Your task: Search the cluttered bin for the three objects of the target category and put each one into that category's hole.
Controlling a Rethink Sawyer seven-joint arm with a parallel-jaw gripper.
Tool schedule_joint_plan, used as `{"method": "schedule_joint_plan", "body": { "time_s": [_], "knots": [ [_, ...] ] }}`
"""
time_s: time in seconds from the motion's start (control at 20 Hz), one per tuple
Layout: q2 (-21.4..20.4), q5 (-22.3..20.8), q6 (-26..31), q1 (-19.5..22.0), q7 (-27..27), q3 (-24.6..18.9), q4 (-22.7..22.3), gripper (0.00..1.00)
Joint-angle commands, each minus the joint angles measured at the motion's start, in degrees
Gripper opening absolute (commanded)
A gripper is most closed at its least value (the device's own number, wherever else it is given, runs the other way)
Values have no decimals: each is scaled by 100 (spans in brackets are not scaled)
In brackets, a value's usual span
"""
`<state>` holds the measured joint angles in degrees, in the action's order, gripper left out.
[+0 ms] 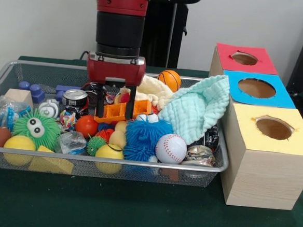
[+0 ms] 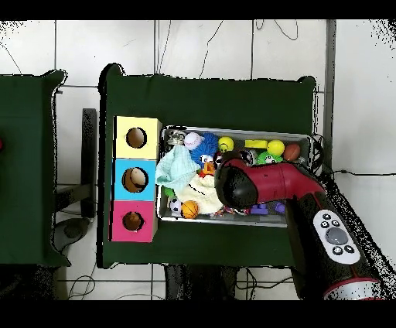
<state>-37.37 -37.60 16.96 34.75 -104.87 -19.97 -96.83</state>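
Two gripper [image 1: 115, 108] fingers hang spread apart at frame centre, straddling an orange plastic block [image 1: 121, 111] in the bin [image 1: 137, 166]; red-faced hole [image 1: 244, 58] upper right.

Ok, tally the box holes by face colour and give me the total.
Red hole: 1
Blue hole: 1
Yellow hole: 1
Total: 3
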Motion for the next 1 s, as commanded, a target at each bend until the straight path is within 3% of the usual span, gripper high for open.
{"method": "schedule_joint_plan", "body": {
  "time_s": [0.05,0.45,0.8,1.0],
  "knots": [
    [260,-280,199,112,431,-288,65,100],
    [784,-466,-661,-326,-356,253,3,100],
    [872,-524,-978,-654,-432,774,-1,100],
    [848,-494,-935,-535,-225,735,-58,100]
  ]
}}
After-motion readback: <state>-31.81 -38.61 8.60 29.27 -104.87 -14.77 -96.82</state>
